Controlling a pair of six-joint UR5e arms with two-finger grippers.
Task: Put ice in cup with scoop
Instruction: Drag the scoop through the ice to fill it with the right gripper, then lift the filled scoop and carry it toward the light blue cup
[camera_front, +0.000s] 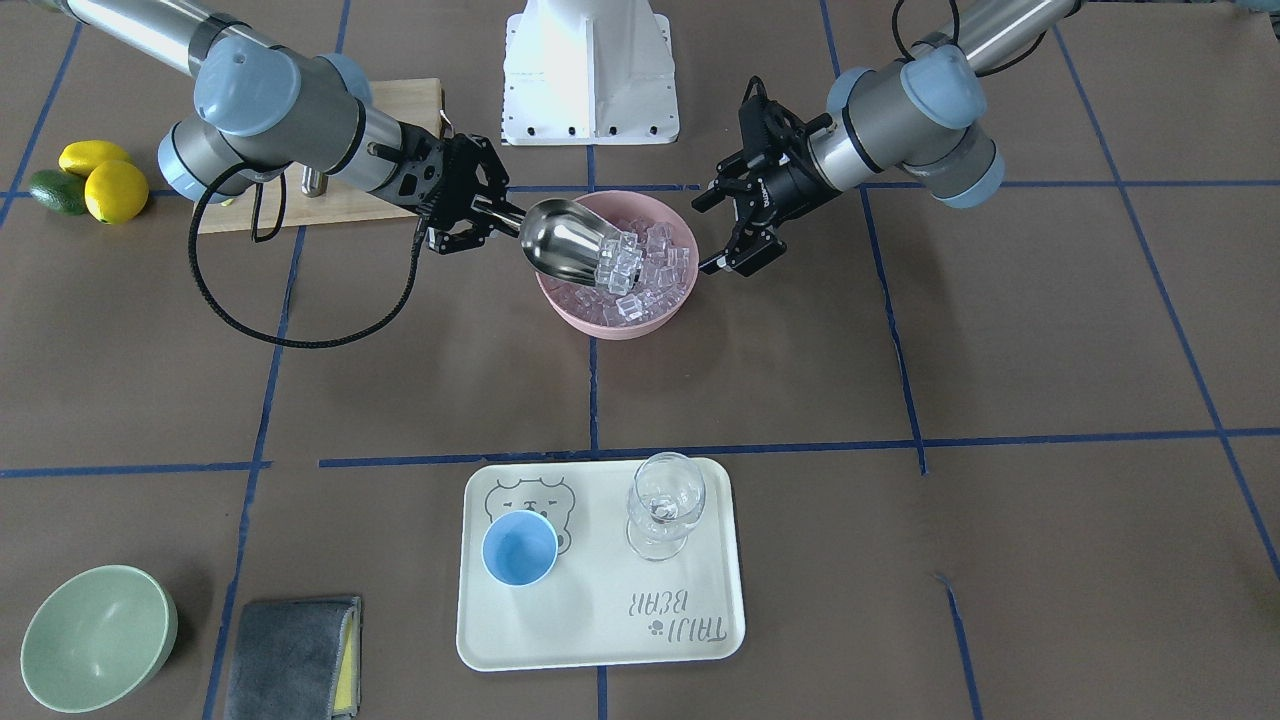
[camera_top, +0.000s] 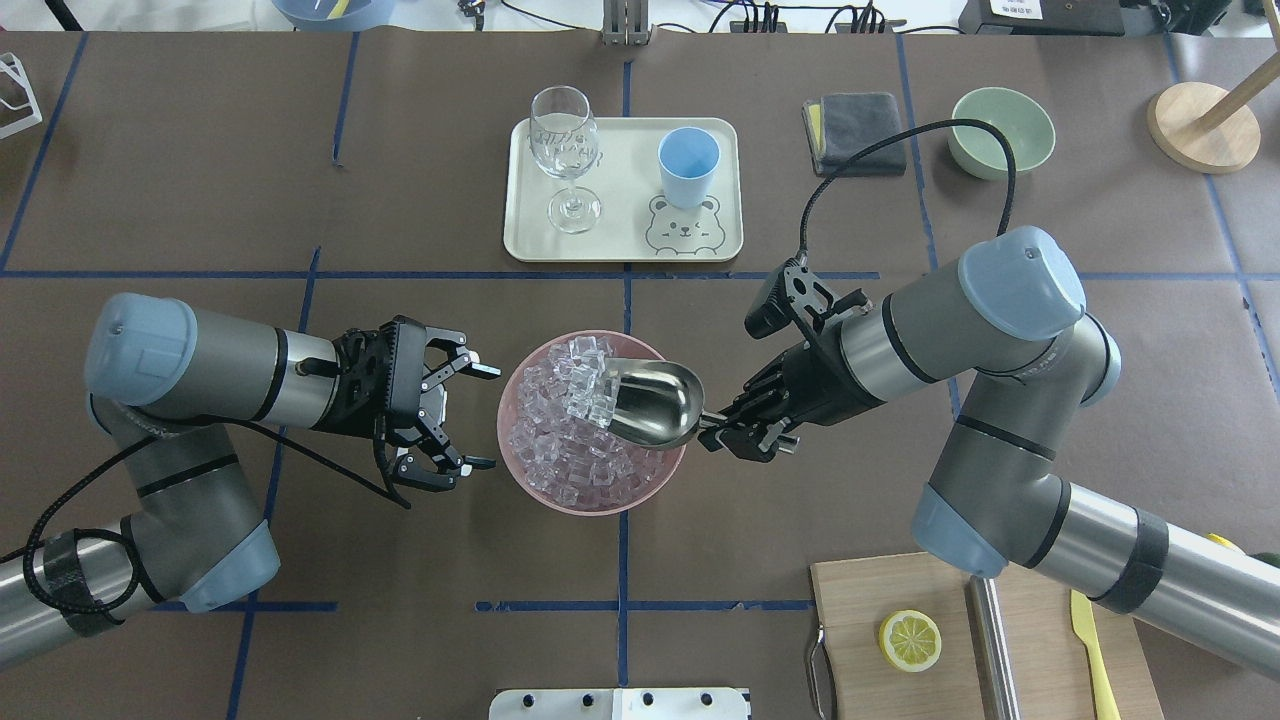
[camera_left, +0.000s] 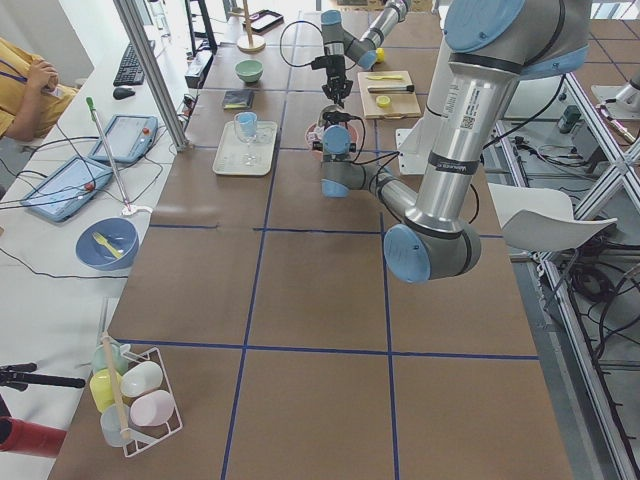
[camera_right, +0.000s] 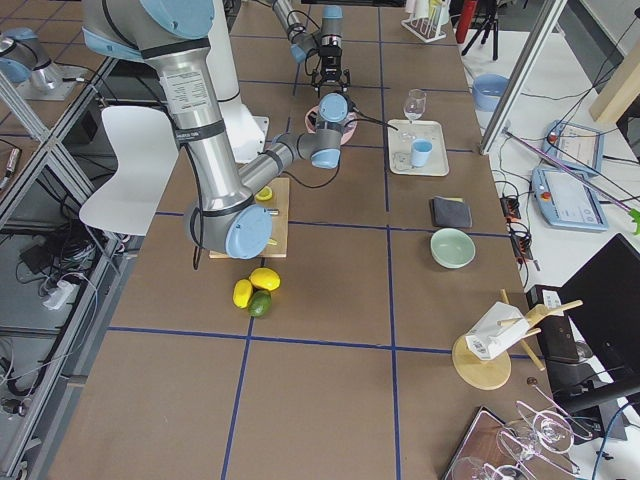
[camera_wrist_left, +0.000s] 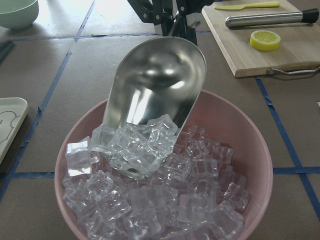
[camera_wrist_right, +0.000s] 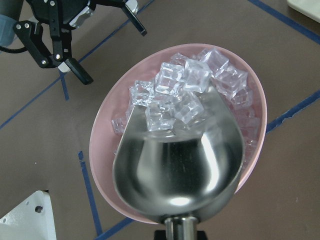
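Right gripper (camera_top: 715, 428) clamped on scoop (camera_top: 655, 400) handle, trough tilted into ice (camera_top: 560, 470) in pink bowl (camera_top: 598, 509); left gripper (camera_top: 490, 418) spread, idle. Scooping step, looks like. Next: lift level, carry to cup (camera_top: 688, 165) on tray (camera_top: 620, 220).

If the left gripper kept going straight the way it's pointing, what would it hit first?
Probably the pink bowl, its near wall right ahead of the open left gripper; its height against the rim is unclear.

Blue-taped brown counter (camera_top: 200, 150), round pink bowl (camera_front: 620, 328) between left fingers (camera_top: 480, 371) and right fingers (camera_top: 738, 432), cream rectangular tray (camera_top: 625, 190) beyond them, pale green bowl (camera_top: 1000, 130) and grey folded cloth (camera_top: 858, 125) beyond right fingers, wooden board (camera_top: 860, 600) behind them
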